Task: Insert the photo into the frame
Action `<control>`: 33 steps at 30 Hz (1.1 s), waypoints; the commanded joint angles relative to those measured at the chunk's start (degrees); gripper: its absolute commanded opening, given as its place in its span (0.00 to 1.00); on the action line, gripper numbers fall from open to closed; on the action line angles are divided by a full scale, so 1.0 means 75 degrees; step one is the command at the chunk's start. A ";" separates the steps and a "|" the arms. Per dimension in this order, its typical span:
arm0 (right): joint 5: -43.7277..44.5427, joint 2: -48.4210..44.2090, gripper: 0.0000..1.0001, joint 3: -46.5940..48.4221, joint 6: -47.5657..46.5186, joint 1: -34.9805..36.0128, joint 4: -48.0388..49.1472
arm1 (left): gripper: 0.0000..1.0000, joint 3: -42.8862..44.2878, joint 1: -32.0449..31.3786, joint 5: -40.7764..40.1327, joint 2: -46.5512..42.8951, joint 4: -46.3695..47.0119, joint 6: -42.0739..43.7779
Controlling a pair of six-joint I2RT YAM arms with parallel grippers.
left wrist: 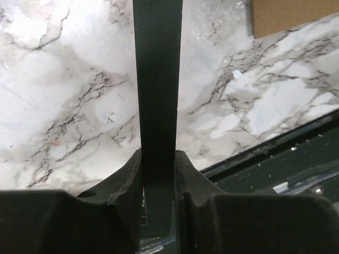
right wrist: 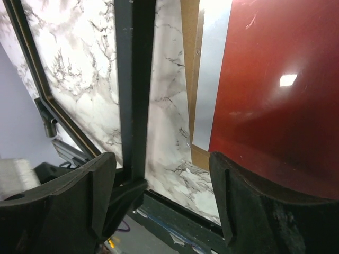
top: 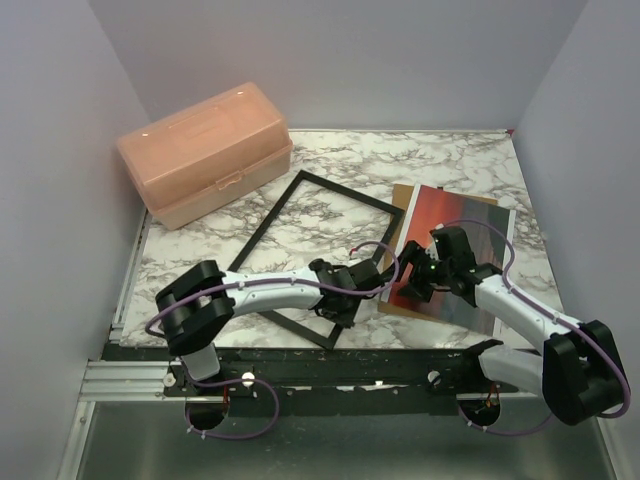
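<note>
The left gripper (left wrist: 158,159) is clamped on a black rail of the frame (left wrist: 157,79), which runs straight ahead from between its fingers over the desk (left wrist: 63,106). The right gripper (right wrist: 161,164) gapes wide and empty. The photo (right wrist: 275,106) lies red face up beneath one of its fingers, long axis pointing ahead.

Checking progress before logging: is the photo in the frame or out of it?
Out. The photo lies on the backing board, right of the frame; the frame's opening shows only bare marble table.
</note>
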 commanded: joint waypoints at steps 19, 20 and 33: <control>-0.1660 -0.0364 1.00 0.0049 0.0970 -0.0041 0.2248 | 0.00 -0.1550 -0.0026 -0.0126 -0.3634 0.0641 -0.0050; -0.1756 -0.0180 1.00 0.0060 0.1022 -0.0041 0.2398 | 0.00 -0.1647 -0.0028 -0.0098 -0.3805 0.0705 -0.0016; -0.2372 0.1328 0.88 -0.0045 0.2447 -0.0064 0.5200 | 0.00 -0.2653 -0.0143 0.0258 -0.5648 0.1387 0.0411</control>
